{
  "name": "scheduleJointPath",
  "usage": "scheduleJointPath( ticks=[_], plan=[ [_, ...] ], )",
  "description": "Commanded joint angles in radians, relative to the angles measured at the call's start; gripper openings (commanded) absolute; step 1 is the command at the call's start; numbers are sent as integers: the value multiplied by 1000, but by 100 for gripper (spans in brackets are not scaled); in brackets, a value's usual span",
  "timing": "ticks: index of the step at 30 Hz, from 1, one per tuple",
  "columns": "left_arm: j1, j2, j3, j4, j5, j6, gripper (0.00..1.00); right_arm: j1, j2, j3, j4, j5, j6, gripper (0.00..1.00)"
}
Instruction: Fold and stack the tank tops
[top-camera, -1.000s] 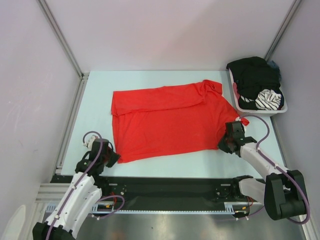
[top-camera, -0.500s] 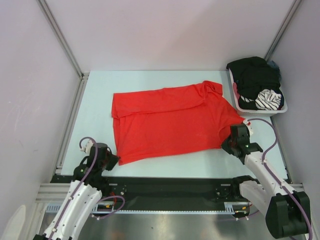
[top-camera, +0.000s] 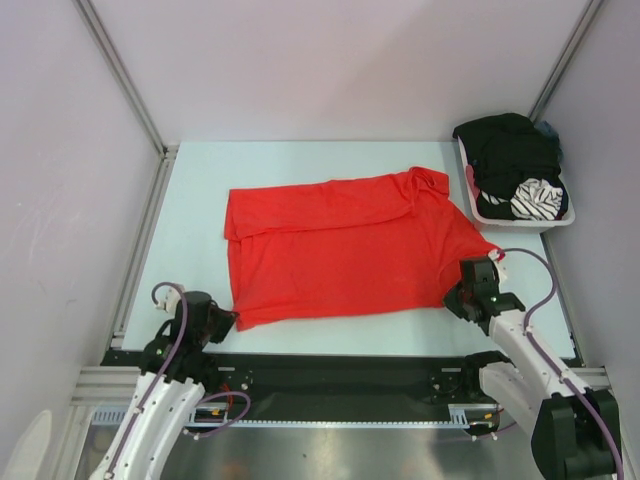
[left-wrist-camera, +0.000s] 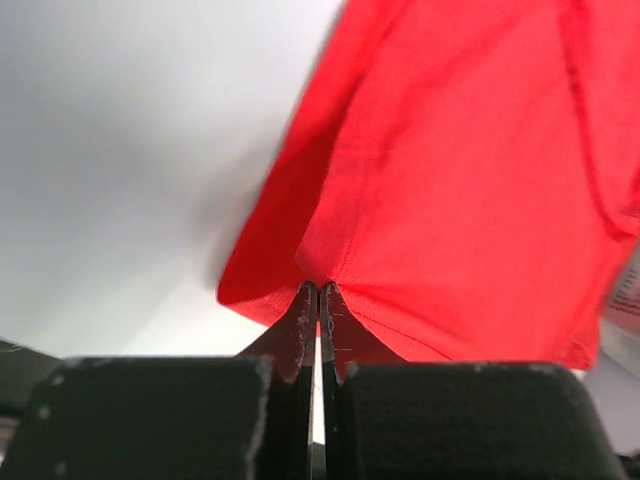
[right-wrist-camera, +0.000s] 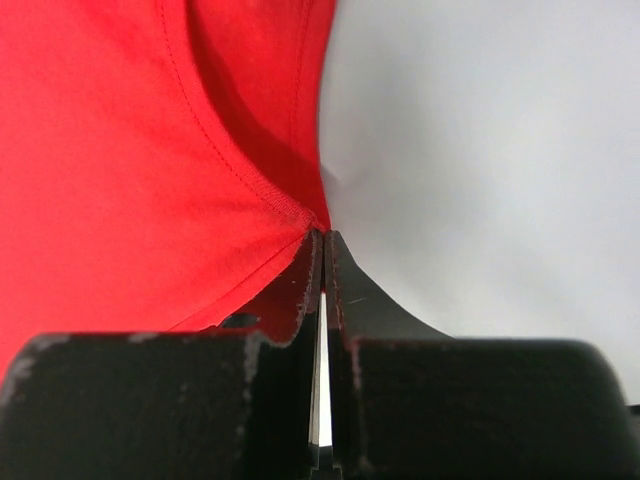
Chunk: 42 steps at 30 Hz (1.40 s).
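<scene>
The pale counter (top-camera: 190, 200) carries the red tank top (top-camera: 340, 250), spread flat across its middle. Since a second ago it has slid slightly toward the near edge. At the far right corner, the white basket (top-camera: 520, 226) holds the black tank top (top-camera: 510, 150) heaped over striped cloth, unmoved. The left gripper (left-wrist-camera: 317, 292), jaws pinched together on the red top's near-left corner, has risen slightly. The right gripper (right-wrist-camera: 320, 240), clamped on the near-right hem, has pulled back.
</scene>
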Motion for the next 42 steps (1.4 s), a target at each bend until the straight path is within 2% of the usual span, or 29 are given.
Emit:
scheduleJointPath(
  ticks=[1, 7, 14, 23, 32, 42],
  plan=[
    [-3, 111, 57, 33, -64, 19, 0, -7, 53, 97, 11, 63, -38, 0],
    [-5, 312, 174, 75, -129, 103, 1, -9, 184, 211, 66, 54, -121, 0],
    [12, 481, 235, 226, -143, 159, 6, -9, 381, 395, 123, 43, -178, 0],
    [158, 809, 342, 403, -78, 255, 0, -12, 681, 667, 131, 31, -185, 0],
    [170, 1085, 524, 455, -112, 297, 0, -18, 929, 909, 120, 37, -185, 0],
    [201, 1292, 709, 462, -119, 327, 0, -27, 1075, 1110, 86, 47, -192, 0]
  ],
)
